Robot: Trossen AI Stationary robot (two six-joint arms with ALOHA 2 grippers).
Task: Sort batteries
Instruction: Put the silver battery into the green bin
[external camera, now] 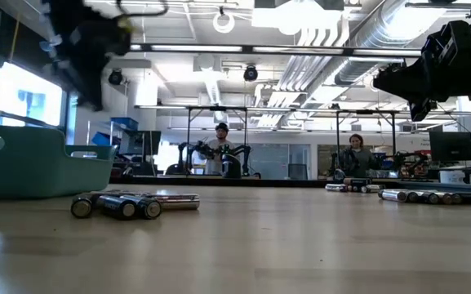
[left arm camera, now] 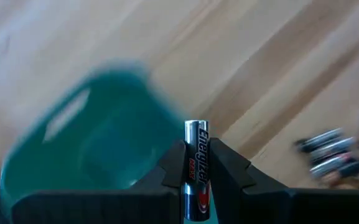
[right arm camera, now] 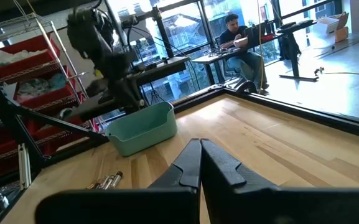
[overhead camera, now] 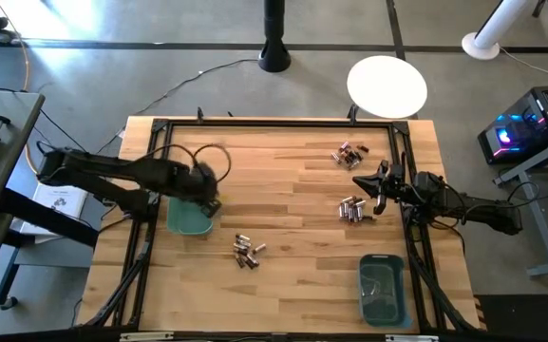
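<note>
My left gripper (left arm camera: 196, 155) is shut on a silvery-grey battery (left arm camera: 196, 134) and hangs over the near-right part of the left teal bin (left arm camera: 92, 155), well above the table; the high view shows this gripper (overhead camera: 207, 193) over that bin (overhead camera: 186, 220). Loose batteries lie on their sides in three clusters: centre (overhead camera: 247, 252), right (overhead camera: 352, 209) and far right (overhead camera: 351, 154). My right gripper (right arm camera: 200, 158) is shut on nothing and points level above the table's right side (overhead camera: 376, 180). My left gripper pinches the battery by its long sides (left arm camera: 196, 171) between its two fingers. The battery lies along the fingers, and one end (left arm camera: 195, 126) sticks out past the fingertips. The fingers slant steeply down. The battery is lifted clear, above the bin.
A second teal bin (overhead camera: 383, 288) stands at the near right. A black frame (overhead camera: 255, 124) runs round the wooden tabletop. Bare wood lies between the centre cluster and the right bin. People sit at desks in the room beyond (external camera: 221, 147).
</note>
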